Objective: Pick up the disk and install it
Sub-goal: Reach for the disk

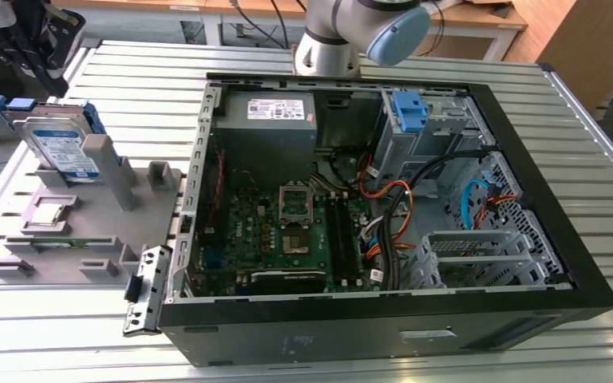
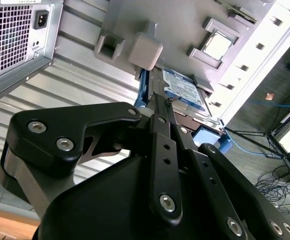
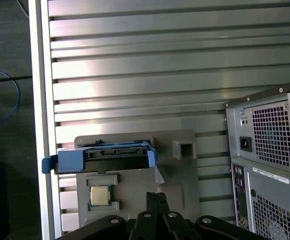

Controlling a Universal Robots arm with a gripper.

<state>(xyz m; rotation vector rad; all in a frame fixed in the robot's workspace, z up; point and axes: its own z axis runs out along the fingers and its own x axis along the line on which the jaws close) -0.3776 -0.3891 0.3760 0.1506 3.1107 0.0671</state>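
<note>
Zero steps done, judging by layout. Noting the disk [image 1: 61,152] standing on edge in the grey fixture [image 1: 83,231] on the bench [image 1: 51,339], outside the open computer case [image 1: 285,343]. Seeing jaws pressed together, pinching nothing, hovering apart from the disk. Counting pickup and install both as outstanding.
</note>
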